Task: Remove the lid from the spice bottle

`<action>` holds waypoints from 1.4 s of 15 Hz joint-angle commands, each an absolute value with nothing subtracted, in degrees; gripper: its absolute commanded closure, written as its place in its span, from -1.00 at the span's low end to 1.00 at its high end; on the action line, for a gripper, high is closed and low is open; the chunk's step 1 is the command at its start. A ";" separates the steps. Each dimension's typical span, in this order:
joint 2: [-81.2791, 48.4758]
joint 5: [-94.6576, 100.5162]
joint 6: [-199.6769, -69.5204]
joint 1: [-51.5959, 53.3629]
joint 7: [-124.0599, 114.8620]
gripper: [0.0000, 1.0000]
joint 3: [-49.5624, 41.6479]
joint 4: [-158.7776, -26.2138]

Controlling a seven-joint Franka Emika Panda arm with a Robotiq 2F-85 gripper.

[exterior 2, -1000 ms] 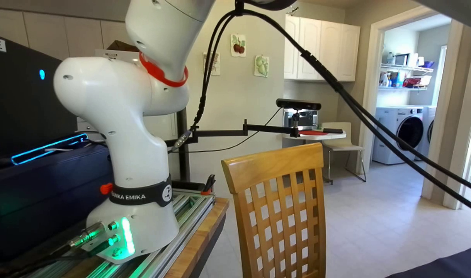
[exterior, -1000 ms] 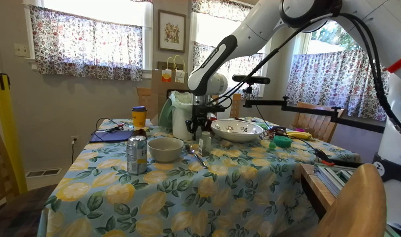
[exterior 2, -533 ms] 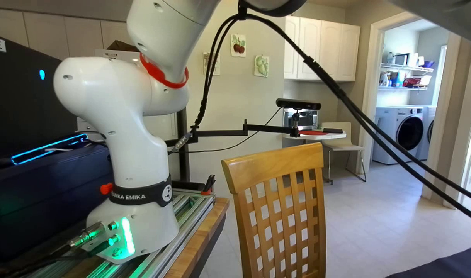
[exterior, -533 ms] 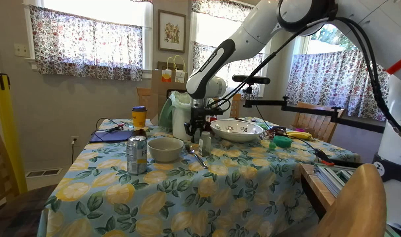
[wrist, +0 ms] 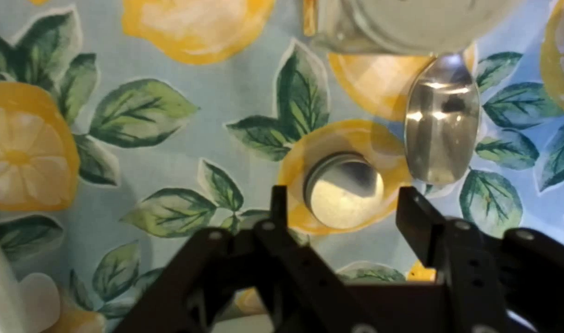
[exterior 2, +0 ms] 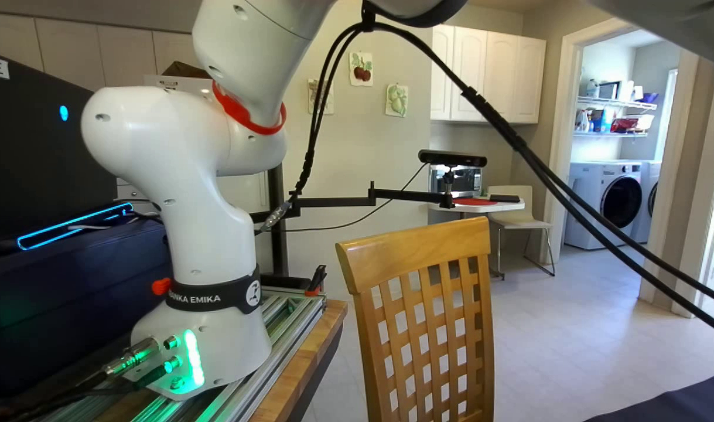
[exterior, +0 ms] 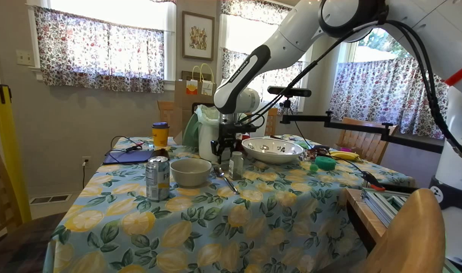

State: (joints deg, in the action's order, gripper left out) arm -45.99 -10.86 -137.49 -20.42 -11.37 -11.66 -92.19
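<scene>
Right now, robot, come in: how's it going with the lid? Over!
Gripper open, holding nothing. Silver lid on lemon-print tablecloth, apart from upright spice bottle. Spoon close beside lid, possibly in the way.

The worktop [exterior: 121, 193] has a blue cloth [exterior: 215, 223] with lemon pictures. In an exterior view, a silver can [exterior: 157, 179], a bowl [exterior: 191, 176], a spoon [exterior: 230, 184] and the clear spice bottle [exterior: 236, 167] rest there. Farther back are an orange cup [exterior: 160, 136] and a white dish [exterior: 273, 157]. In the wrist view, a round silver lid [wrist: 344, 194] lies near the spoon.

arm [exterior: 291, 38]: "FRANKA EMIKA" | band [exterior 2: 216, 293]: "…ANKA EMIKA" | can [exterior: 157, 180]: "FR…" | box [exterior 2: 34, 146]: "…PINE"
</scene>
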 commanded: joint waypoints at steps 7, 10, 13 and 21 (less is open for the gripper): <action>-41.45 -13.49 -130.49 -23.35 -7.20 -1.00 -9.94 -90.95; -37.83 -15.35 -128.73 -24.22 -5.44 -1.00 -9.55 -91.87; -34.01 -16.05 -122.81 -24.35 -3.74 -1.00 -9.61 -92.70; -24.19 -15.06 -118.67 -21.71 4.38 -1.00 -8.41 -101.03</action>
State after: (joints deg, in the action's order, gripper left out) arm -29.50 -14.55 -118.80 -22.36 -0.20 -8.93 -94.77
